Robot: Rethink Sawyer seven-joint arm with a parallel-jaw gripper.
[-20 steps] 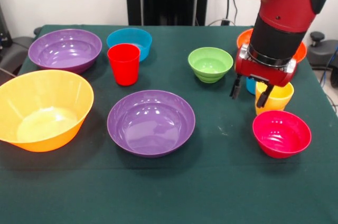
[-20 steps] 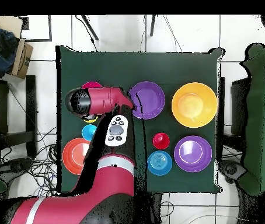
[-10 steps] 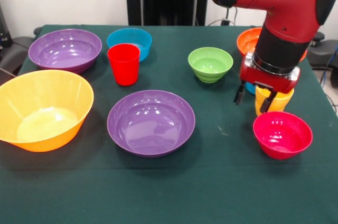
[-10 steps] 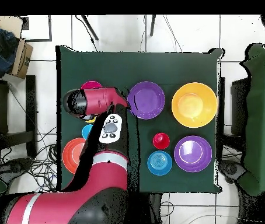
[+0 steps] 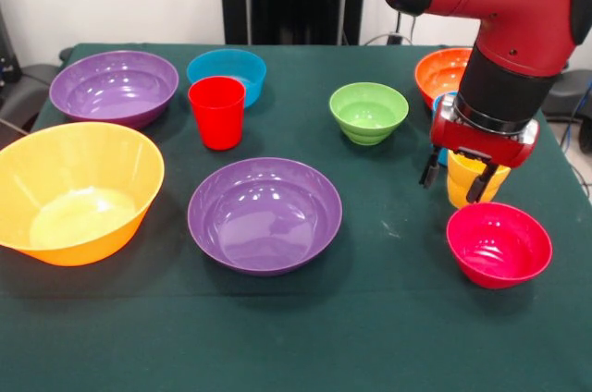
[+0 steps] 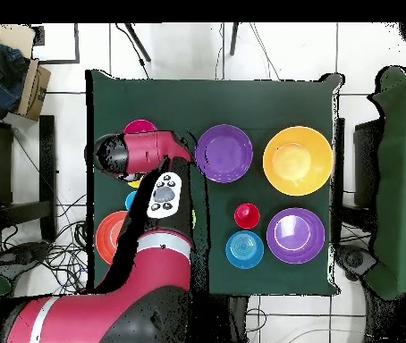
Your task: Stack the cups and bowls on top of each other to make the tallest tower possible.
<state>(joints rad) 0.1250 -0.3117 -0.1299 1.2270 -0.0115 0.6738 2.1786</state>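
My gripper [image 5: 455, 178] hangs open low over the table at the right, its dark fingers [image 5: 430, 173] down by the left part of the yellow cup [image 5: 490, 173]; I cannot tell whether they touch it. A light blue cup [image 5: 442, 157] shows only as a sliver behind the gripper. In front sits the magenta bowl [image 5: 498, 244], behind it the orange bowl [image 5: 439, 73]. The green bowl [image 5: 368, 112], red cup [image 5: 216, 112], blue bowl [image 5: 227, 68], two purple bowls [image 5: 114, 87] [image 5: 265, 214] and the yellow-orange bowl [image 5: 74, 190] stand apart. In the overhead view the arm hides the gripper.
The green cloth table [image 5: 370, 336] ends close to the right of the magenta bowl. From overhead the arm [image 6: 157, 192] covers the green bowl and both cups near it. A cardboard box [image 6: 33, 87] lies on the floor off the table.
The gripper has moved right and down in the front view. The magenta bowl has shifted slightly toward the table's near right.
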